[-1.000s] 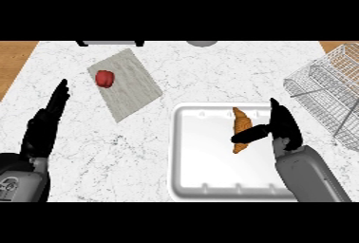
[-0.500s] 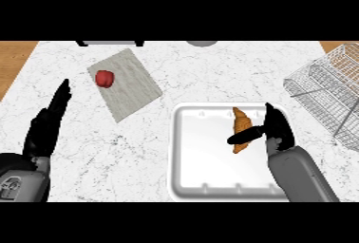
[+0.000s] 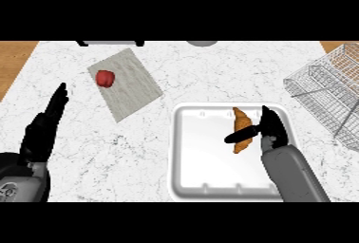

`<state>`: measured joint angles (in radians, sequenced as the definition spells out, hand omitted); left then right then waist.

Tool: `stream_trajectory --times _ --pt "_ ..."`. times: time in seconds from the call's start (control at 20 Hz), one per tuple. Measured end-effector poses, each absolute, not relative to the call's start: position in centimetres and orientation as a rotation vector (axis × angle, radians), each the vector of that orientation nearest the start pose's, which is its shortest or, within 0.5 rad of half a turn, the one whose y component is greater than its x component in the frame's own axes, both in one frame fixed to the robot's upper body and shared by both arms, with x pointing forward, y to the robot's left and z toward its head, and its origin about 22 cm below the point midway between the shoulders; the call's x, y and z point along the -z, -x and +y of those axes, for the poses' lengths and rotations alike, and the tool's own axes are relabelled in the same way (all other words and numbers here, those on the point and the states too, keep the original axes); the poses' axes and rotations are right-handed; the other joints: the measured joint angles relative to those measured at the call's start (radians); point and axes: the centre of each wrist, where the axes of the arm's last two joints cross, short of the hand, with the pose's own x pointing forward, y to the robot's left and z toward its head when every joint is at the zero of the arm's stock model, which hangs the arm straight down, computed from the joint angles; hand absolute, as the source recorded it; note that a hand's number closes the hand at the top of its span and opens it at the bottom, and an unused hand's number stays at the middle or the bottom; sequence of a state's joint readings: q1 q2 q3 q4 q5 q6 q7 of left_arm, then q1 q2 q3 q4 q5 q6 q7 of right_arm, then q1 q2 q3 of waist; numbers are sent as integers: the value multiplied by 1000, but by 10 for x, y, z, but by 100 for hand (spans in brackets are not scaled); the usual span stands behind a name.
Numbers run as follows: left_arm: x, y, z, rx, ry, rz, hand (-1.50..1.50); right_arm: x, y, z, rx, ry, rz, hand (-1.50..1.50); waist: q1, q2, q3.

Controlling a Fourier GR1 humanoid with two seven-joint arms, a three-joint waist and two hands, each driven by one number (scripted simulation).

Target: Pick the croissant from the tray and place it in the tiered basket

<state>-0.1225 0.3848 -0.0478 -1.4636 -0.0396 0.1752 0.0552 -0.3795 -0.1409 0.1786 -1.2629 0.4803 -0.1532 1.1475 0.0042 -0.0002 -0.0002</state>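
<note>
Right robot hand now closer around croissant, thumb across it.

— What do your arms look like from above?

— My right forearm is a smooth grey tube, a little wider near the lower edge. It ends in my right hand, all black, with slim fingers and a thick thumb.

— And the other side?

— My left hand is black too, long and narrow. Under it, my left forearm is darker grey, with a round pale marking on its shell.
</note>
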Motion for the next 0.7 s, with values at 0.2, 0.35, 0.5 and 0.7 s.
stream_trajectory --times 0.2,0.35,0.5,0.7 --pt "-32 -270 300 236 -433 -1537 0 -16 -328 -185 -263 629 -545 -150 0 0 0" --pt "-33 -269 295 235 -430 -1534 0 -8 -331 -183 -261 610 -527 -150 0 0 0" --pt "-31 -277 295 230 -428 -1536 0 -3 -335 -182 -260 592 -514 150 -3 -2 -4" --pt "-34 -275 297 238 -426 -1534 0 -2 -339 -184 -335 576 -506 150 -5 -8 -12"
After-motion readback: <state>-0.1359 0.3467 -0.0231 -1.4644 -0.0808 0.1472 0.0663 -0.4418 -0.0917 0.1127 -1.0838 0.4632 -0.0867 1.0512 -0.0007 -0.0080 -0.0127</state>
